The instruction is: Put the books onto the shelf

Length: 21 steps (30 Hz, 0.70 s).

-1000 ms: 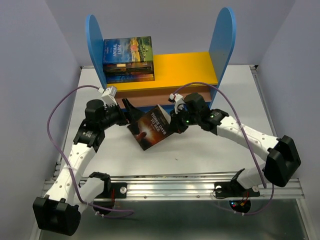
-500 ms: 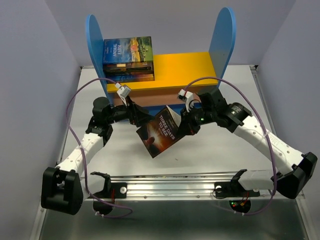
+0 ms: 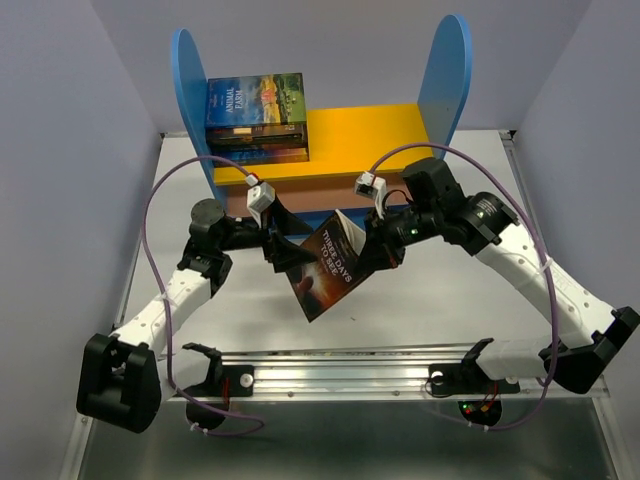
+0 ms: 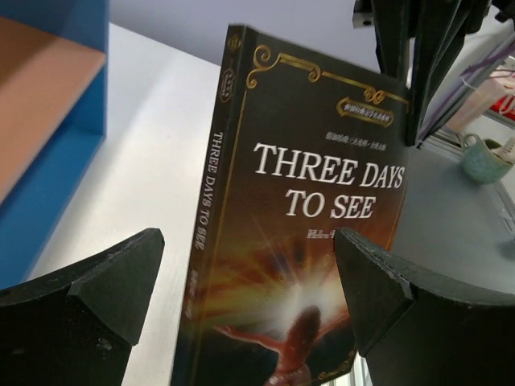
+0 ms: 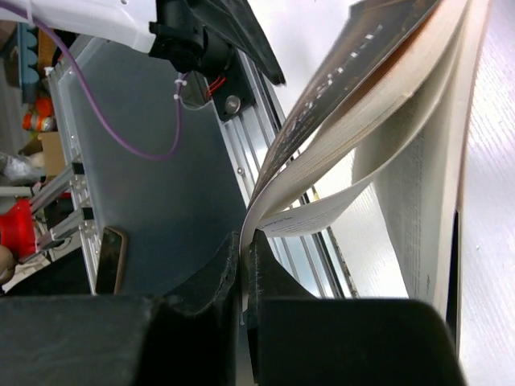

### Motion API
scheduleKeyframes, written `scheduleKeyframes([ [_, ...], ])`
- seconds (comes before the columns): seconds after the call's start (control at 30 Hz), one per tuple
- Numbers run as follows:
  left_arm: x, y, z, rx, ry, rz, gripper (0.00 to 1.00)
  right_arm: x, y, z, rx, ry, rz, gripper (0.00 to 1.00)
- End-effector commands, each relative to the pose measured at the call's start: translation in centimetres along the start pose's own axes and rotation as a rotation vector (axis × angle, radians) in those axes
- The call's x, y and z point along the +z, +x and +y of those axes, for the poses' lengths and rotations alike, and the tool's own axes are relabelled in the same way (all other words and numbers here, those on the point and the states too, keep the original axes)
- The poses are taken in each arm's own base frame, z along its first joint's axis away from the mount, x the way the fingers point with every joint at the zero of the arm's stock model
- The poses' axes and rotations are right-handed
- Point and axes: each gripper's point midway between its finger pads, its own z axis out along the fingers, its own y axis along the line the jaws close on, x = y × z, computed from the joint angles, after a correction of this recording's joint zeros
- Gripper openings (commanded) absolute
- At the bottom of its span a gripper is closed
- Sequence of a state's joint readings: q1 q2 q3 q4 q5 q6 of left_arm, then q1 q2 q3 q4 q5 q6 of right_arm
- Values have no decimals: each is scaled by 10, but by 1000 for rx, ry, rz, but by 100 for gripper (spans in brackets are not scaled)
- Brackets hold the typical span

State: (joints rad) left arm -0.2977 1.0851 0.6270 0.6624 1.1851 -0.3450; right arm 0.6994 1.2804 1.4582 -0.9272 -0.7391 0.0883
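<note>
A flat white tabletop (image 3: 430,300) is boxed in by pale lilac walls (image 3: 60,150), with a ribbed silver metal rail (image 3: 350,372) along its near edge. Off to one side, a small teal cup (image 4: 485,158) stands on a grey surface (image 4: 451,213).

Build: left arm (image 3: 165,300) and right arm (image 3: 520,268) have white link shells and black joint housings, with black bases on the rail (image 3: 350,372). A purple cable (image 3: 147,230) loops up from the rail along each arm to a white connector (image 3: 259,194). On the left gripper (image 4: 245,265), the fingers (image 4: 88,305) are matte black and blocky.
</note>
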Motion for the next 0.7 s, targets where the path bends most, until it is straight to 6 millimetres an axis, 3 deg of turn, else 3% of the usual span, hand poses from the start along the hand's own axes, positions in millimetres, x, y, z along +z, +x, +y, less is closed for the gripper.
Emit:
scheduleKeyframes([
  [0.0,5,7,-6,52,75,20,99,-14,-22,25,-128,-87,-51,1],
  [0.27,10,4,-14,83,107,18,99,-18,-28,15,-168,-9,-65,1],
  [0.33,12,5,-13,69,118,25,86,-20,-34,0,-153,91,-83,1],
  [0.4,14,6,-16,51,138,30,75,-19,-35,-2,-154,98,-90,1],
  [0.43,17,6,-19,56,154,31,64,-19,-40,-1,-171,91,-110,1],
  [0.67,24,4,-25,76,181,29,62,-15,-45,5,-197,42,-114,1],
])
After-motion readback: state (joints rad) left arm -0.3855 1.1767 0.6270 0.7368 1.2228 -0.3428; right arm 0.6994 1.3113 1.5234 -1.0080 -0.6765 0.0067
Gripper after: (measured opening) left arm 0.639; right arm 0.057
